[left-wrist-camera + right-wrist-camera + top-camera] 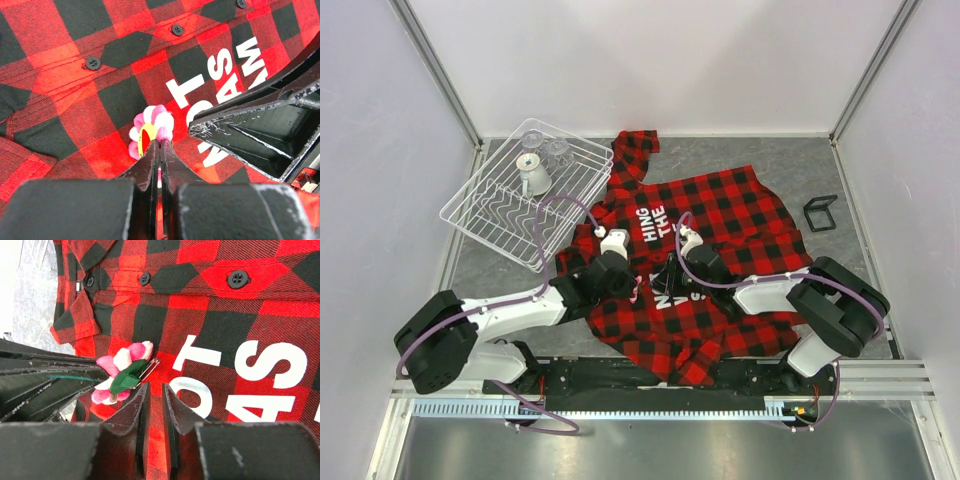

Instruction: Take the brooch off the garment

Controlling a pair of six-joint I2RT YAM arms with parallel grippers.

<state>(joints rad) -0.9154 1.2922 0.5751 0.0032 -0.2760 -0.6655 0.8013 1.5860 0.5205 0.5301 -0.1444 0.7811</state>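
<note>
The red-and-black plaid garment (720, 210) lies spread on the table, white letters up. The pink flower brooch (150, 131) sits beside the lettering. My left gripper (160, 142) is shut on the brooch's edge, its tips pinching the petals. In the right wrist view the brooch (122, 374) shows its green back and metal pin, tilted up from the cloth, with the left fingers (50, 382) reaching in from the left. My right gripper (156, 386) is just beside it, jaws nearly closed above the garment (210, 325). In the top view both grippers meet mid-shirt (655, 280) and partly hide the brooch.
A wire dish rack (480, 215) with a white cup and glassware stands at the back left, its corner touching the shirt. A small black frame (820, 212) lies at the right. Grey tabletop (500, 270) shows around the shirt.
</note>
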